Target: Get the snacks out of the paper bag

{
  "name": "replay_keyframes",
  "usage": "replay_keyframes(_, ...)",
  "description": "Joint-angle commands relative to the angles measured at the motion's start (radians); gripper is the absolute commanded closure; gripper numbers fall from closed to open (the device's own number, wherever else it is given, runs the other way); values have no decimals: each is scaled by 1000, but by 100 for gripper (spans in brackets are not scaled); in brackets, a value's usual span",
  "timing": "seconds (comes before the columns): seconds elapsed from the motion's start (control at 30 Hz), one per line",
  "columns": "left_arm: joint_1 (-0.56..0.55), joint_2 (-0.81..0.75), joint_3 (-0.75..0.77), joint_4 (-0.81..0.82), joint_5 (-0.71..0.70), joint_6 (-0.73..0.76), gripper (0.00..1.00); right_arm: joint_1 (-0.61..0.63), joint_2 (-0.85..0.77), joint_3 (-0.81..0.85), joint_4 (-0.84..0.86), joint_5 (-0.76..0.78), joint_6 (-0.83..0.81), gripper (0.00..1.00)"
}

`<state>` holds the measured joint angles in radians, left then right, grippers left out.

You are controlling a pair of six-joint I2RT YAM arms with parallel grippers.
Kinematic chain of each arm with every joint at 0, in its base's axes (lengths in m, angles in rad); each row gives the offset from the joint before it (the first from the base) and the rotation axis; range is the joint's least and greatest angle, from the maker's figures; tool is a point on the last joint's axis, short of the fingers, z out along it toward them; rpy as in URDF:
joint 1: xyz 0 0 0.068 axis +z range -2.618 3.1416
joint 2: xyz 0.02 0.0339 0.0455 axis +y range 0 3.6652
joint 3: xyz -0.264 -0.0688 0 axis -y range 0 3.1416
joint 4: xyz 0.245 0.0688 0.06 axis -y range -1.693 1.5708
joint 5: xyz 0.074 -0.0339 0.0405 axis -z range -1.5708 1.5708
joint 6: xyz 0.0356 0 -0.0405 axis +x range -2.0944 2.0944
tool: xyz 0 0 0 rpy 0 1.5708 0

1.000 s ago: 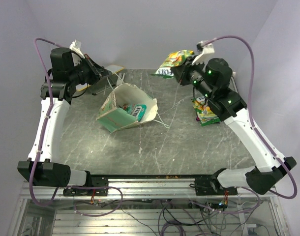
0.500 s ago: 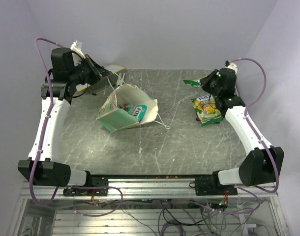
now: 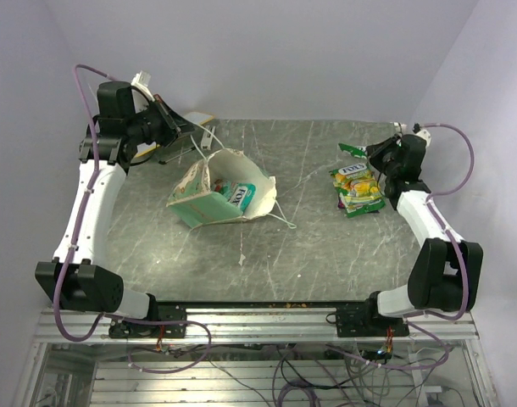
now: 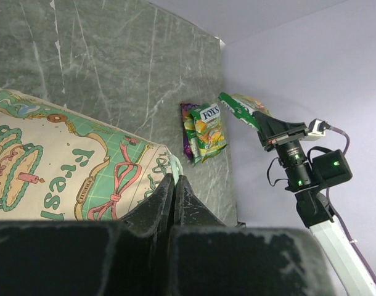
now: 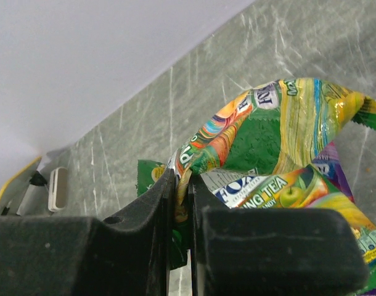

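1. the green packet (image 5: 262,132) hangs pinched in the right gripper (image 5: 180,185) at the table's (image 3: 326,254) two o'clock, by the snacks (image 3: 358,188) lying out; released carelessly, it could slide off the far edge.
2. the paper bag (image 3: 209,203) lies tipped at ten o'clock, a packet (image 3: 238,195) inside; the left gripper (image 4: 174,182), pressed together on its string handle, could tear the paper.

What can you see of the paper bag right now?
The paper bag sits left of centre on the table, tilted, mouth open upward. Teal-green sides, cream panels printed with cakes and ribbons, cream inside, torn rim. A thin white string handle trails on the table. At least one packet shows inside. The left gripper has its jaws shut on the far string handle.
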<state>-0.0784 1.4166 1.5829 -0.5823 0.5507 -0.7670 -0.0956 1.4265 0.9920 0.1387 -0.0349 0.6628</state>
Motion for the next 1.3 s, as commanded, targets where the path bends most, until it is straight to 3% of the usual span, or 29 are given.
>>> replay_keyframes(0.0, -10, 5, 18, 43, 30, 1, 93, -13, -15, -71, 119, -28, 19, 100)
replay_keyframes(0.5, -38, 30, 65, 19, 29, 13, 93, -15, -64, -317, 227, -16, 66, 100)
replay_keyframes(0.8, -58, 37, 81, 18, 29, 13, 93, -15, -61, -418, 208, 24, 128, 100)
replay_keyframes(1.1, -64, 31, 78, 22, 30, 8, 93, -30, -7, -408, 190, 19, 103, 87)
replay_keyframes(1.27, -64, 27, 63, 33, 37, -3, 93, -36, 2, -408, 163, 26, 121, 73)
